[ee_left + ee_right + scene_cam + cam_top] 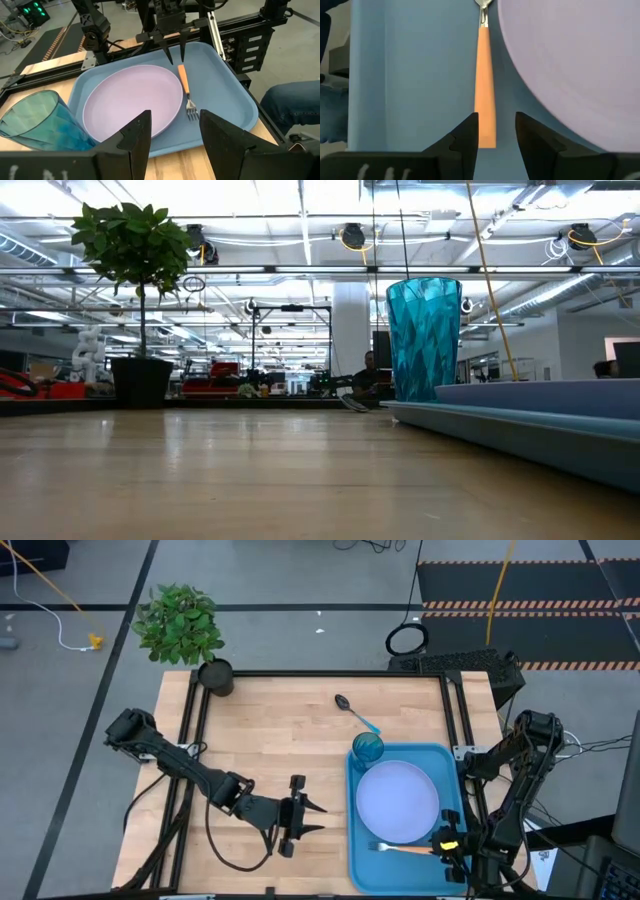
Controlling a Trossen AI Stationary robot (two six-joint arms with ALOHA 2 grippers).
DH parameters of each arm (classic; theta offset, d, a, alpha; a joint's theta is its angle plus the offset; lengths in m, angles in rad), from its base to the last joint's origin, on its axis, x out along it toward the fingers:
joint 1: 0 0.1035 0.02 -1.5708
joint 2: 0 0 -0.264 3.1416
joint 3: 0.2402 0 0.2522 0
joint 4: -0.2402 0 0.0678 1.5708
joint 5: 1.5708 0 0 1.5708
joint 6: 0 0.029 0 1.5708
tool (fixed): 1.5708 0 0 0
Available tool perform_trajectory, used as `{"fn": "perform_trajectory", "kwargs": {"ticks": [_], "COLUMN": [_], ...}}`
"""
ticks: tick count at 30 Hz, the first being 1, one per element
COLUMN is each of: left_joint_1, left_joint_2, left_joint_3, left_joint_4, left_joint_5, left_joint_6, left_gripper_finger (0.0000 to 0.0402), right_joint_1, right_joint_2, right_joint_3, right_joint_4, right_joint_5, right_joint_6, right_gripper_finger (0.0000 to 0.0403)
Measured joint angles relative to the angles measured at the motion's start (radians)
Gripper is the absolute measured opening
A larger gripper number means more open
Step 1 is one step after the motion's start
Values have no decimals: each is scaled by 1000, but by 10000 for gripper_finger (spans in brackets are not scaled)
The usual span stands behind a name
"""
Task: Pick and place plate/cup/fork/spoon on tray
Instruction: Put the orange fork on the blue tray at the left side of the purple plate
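plate (398,802) on tray (360,865), spoon (356,713) behind

Left arm reaches well above the table's near half; left gripper (312,819) fingers parted, empty. Right arm folds back at the right edge; right gripper (447,841) points down, fingers parted.

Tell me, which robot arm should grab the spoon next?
Probably the left. The spoon lies on the bare table beyond the tray, and the left gripper hangs open over the table. The right gripper is open over the fork, farther away.
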Motion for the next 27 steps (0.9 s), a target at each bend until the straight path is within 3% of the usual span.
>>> {"fn": "perform_trajectory", "kwargs": {"ticks": [9,20,27], "left_joint_1": [0,0,0], "left_joint_2": [0,0,0], "left_joint_3": [0,0,0], "left_joint_4": [0,0,0], "left_joint_5": [1,1,1], "left_joint_6": [0,0,0], "left_gripper_finger": [170,170,170], "right_joint_1": [-2,-2,-2], "right_joint_2": [0,1,2], "right_joint_3": [0,-4,-102], "right_joint_4": [122,152,372], "right_joint_5": [-36,-52,-61], "right_joint_6": [39,49,18], "right_gripper_finger": [116,32,3]}}
